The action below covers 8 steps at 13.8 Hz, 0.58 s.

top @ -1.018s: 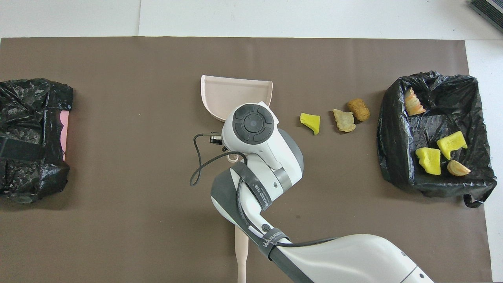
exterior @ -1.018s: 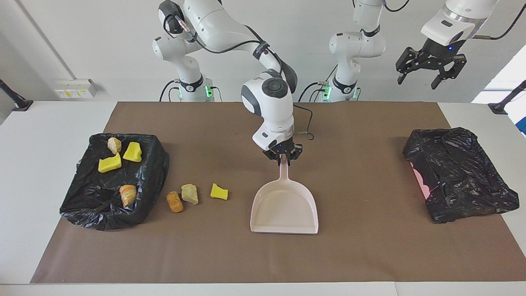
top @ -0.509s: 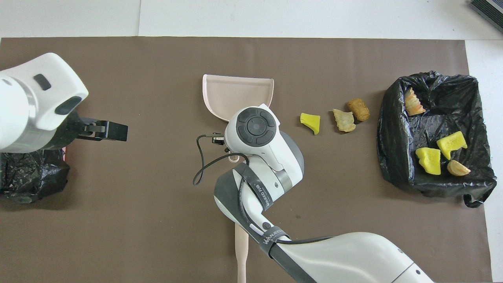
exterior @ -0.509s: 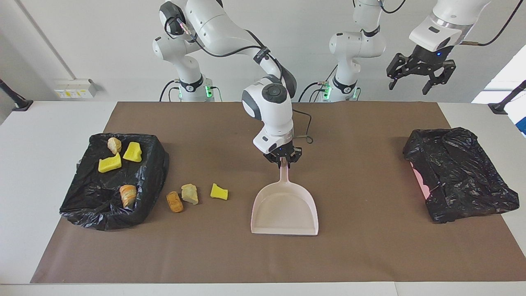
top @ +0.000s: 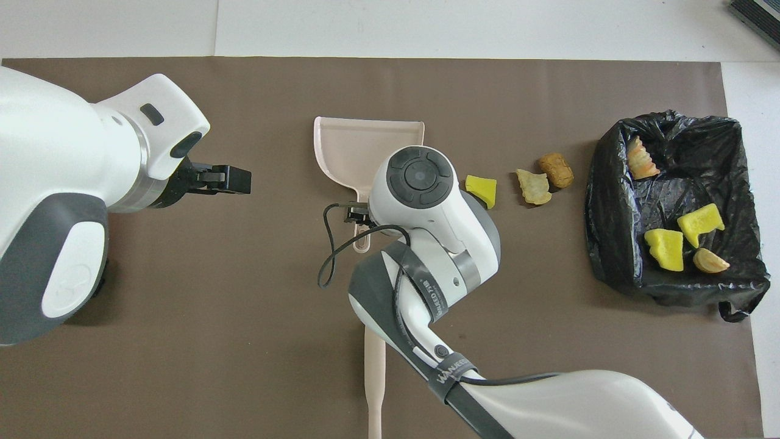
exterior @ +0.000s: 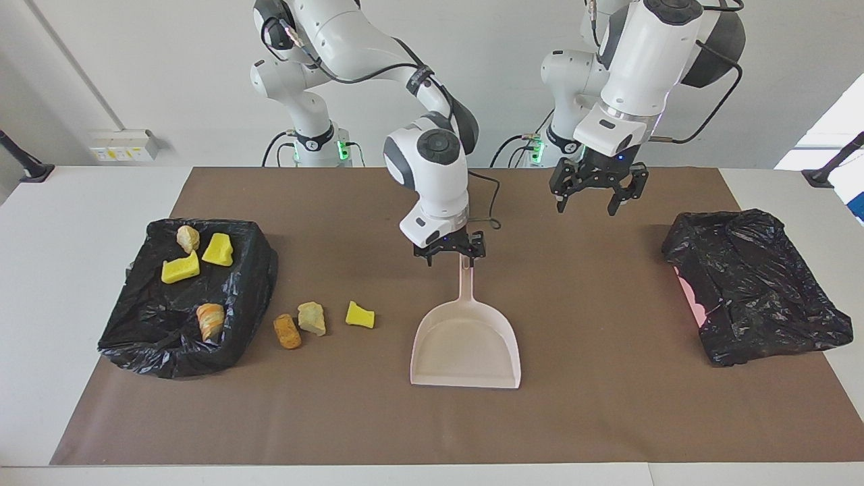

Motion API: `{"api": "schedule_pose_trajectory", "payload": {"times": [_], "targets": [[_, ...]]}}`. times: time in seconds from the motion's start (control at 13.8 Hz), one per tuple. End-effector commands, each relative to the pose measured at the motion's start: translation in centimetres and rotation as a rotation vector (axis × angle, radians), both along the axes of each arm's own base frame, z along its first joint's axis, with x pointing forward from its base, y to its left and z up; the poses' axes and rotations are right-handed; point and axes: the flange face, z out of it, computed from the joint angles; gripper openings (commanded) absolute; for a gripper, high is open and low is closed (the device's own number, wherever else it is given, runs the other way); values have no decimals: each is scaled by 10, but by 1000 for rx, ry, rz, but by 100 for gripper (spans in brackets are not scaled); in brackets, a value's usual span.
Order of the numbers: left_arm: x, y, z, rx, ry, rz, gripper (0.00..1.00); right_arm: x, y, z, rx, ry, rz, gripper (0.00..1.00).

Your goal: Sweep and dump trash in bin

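Sitting loose on the brown mat, three bits of trash (exterior: 314, 322) lie just beside the bin (exterior: 250, 297), with four more inside its black bag. The right gripper (exterior: 450, 253) hovers over the dustpan (exterior: 466, 344) handle's tip, jaws spread and gripping nothing, well apart from those scraps. The left gripper (exterior: 594, 191) hangs over bare mat toward the left arm's end of the desk, jaws wide open and empty.
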Motion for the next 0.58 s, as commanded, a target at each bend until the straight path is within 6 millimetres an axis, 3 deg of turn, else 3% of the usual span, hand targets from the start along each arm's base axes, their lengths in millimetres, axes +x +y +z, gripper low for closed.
{"api": "schedule_pose_trajectory", "payload": {"times": [0.0,0.22,0.51], "targets": [[0,2,4,-8,-20,7,100,-23,-18,48,-3,50,49,100],[13,-8,-16,-12,-26,4,100,-81,-17,81,-9,155,66,100],[34,-60,-75,-36,-42,26,100,-192,1,60,-9,213,97,100]]}}
